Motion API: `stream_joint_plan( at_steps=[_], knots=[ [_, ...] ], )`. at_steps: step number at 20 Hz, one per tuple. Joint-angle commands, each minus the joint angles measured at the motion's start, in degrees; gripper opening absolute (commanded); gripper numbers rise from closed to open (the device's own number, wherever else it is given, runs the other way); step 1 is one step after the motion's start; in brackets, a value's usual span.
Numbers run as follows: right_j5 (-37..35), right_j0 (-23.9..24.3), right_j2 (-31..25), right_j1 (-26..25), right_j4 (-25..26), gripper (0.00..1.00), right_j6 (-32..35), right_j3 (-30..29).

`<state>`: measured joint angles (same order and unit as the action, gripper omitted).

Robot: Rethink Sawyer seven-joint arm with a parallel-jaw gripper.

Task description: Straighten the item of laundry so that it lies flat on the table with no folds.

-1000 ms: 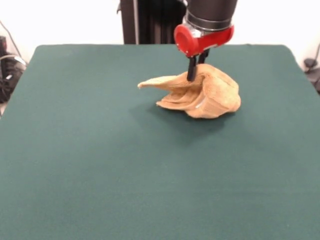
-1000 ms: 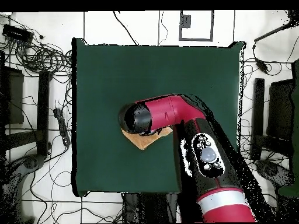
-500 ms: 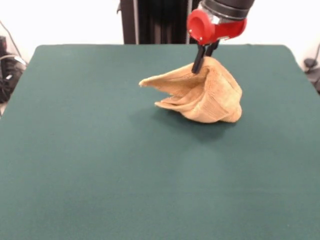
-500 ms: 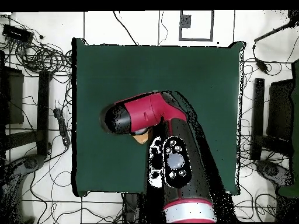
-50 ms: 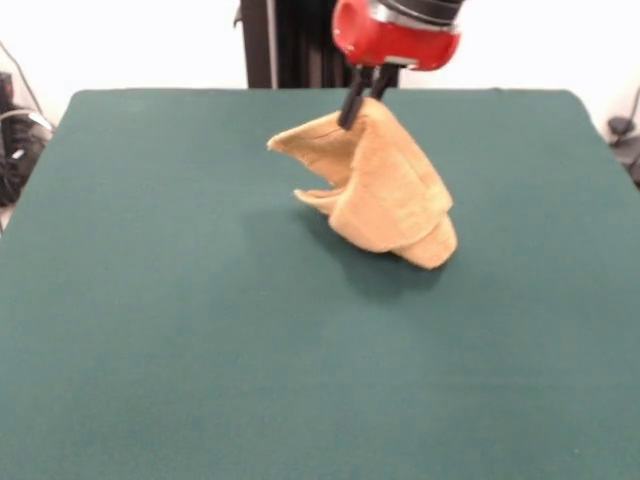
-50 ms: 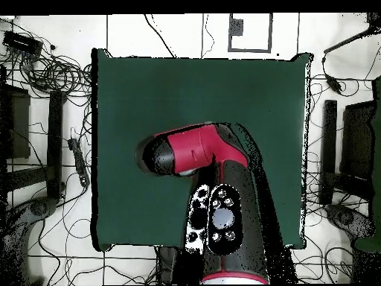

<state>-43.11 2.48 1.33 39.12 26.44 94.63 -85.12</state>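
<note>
above the worktop the pincer clenches the hand towel, now raised higher. folds hang freer, still bunched.

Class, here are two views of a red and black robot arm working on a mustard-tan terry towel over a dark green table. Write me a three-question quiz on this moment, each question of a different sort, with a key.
1. True or false: the mustard-tan terry-cloth towel lies flat on the dark green cloth-covered table.
2. Which part of the towel does the black-fingered gripper on the red and black arm hold?
A. its peak
B. its lower folded end
C. nothing
3. Fill in: in the overhead view the towel is hidden under the ____.

Key
1. False: it hangs in a folded, tent-like heap, its lower end just clear of the table.
2. A
3. arm
</note>
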Motion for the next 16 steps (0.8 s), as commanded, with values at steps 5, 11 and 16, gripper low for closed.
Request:
stream_joint_plan(
  at_steps=[5,11,16],
  knots=[
    [12.3,-0.6,1.9,-5.7,-4.2,0.0,21.2,-2.3],
    [13.1,2.9,-2.4,-4.5,-6.3,0.0,15.6,-3.9],
    [15.0,5.3,-4.9,-1.9,-8.3,0.0,13.4,-7.6]
  ],
)
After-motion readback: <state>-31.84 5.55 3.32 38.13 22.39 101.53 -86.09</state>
